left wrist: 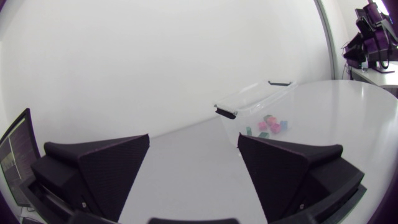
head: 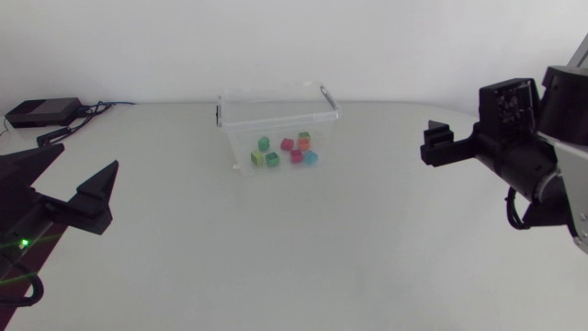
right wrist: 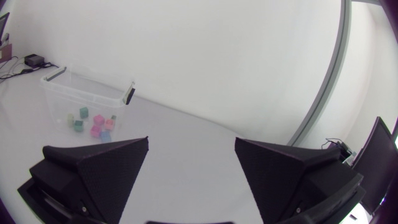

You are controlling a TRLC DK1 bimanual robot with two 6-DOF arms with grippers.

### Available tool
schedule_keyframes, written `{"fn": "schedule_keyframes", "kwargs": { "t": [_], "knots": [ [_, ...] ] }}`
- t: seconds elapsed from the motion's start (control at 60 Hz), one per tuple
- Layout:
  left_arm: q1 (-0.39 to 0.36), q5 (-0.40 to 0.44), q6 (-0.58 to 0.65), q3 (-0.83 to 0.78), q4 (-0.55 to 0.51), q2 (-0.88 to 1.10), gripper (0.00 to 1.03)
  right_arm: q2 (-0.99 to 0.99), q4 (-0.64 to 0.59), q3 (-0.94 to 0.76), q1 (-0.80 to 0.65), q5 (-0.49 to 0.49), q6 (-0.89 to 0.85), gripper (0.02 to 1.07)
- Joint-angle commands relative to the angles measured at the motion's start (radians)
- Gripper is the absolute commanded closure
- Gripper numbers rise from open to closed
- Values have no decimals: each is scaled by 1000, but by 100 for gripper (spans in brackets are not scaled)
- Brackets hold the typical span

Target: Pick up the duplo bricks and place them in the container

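Observation:
A clear plastic container [head: 276, 115] with black handle clips stands at the back middle of the white table. Several duplo bricks [head: 285, 152] lie inside it: green, pink, orange, yellow-green and blue. My left gripper [head: 75, 181] hangs open and empty near the left edge, far from the container. At the right side my right gripper [head: 447, 140] is open and empty too, raised above the table. In the left wrist view the container [left wrist: 249, 106] and its bricks [left wrist: 272, 124] lie well ahead of the open left gripper [left wrist: 194, 180]. Far ahead of the open right gripper [right wrist: 191, 180], the right wrist view shows the container [right wrist: 84, 90].
A black box with cables [head: 41, 112] lies at the table's back left corner. Bare white tabletop [head: 294, 248] stretches between the two arms and in front of the container.

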Motion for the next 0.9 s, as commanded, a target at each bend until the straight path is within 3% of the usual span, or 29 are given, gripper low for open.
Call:
{"fn": "schedule_keyframes", "kwargs": {
  "t": [0.0, 0.633, 0.883],
  "knots": [
    [-6, -11, -59, -36, 2, -53, 4, -66, 27, -64, -17, 8, -31, 7],
    [-8, -88, -152, -157, -44, -387, 4, -484, 24, -335, -68, 7, -132, 7],
    [-20, -103, -199, -198, -62, -404, 4, -619, -26, -414, -117, -77, -27, 7]
  ]
}}
